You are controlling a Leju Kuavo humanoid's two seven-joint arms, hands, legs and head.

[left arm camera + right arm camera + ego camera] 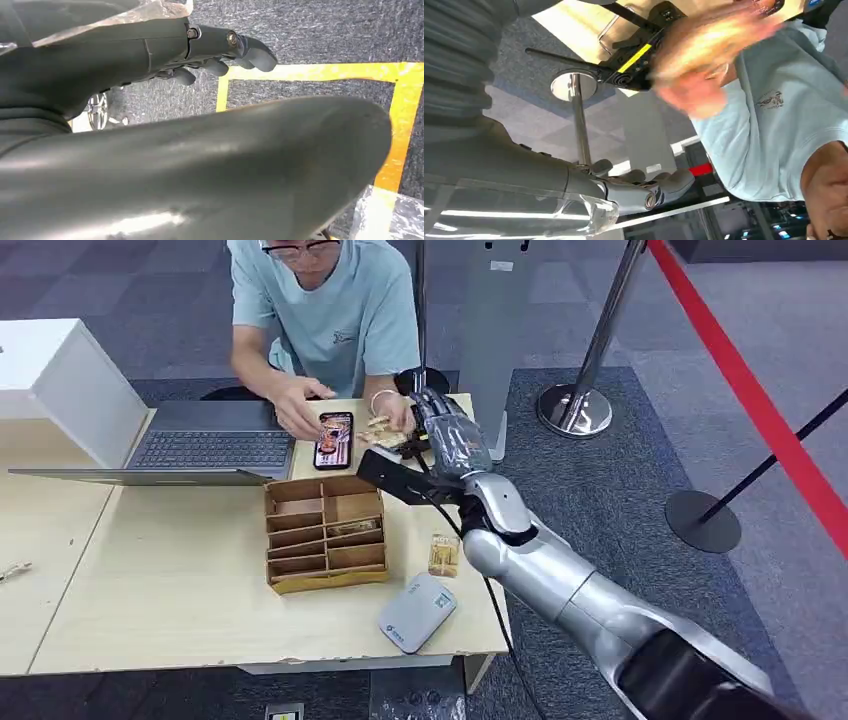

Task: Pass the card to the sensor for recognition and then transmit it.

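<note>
The right arm reaches from the near right across the wooden bench to its far edge, where the right hand, wrapped in clear film, sits just beside the person's hand. In the right wrist view the right hand shows its fingers extended and slightly apart with nothing between them. The card appears as a pale tan piece lying at or under the person's hand at the far edge of the bench; whether the robot's fingers touch it cannot be told.

The left hand hangs over grey carpet marked with yellow tape, fingers loosely curled inward and holding nothing.

A brown cardboard organiser stands mid-bench, divided into several compartments. One compartment on its right side holds a small flat item; the other compartments look bare. What the item is cannot be made out.

The grey card reader lies flat near the front edge of the bench, to the near right of the organiser. A small yellowish packet lies between the reader and the arm. A smartphone with a lit screen lies on the far side, under the person's other hand. An open laptop occupies the far left of the bench.
</note>
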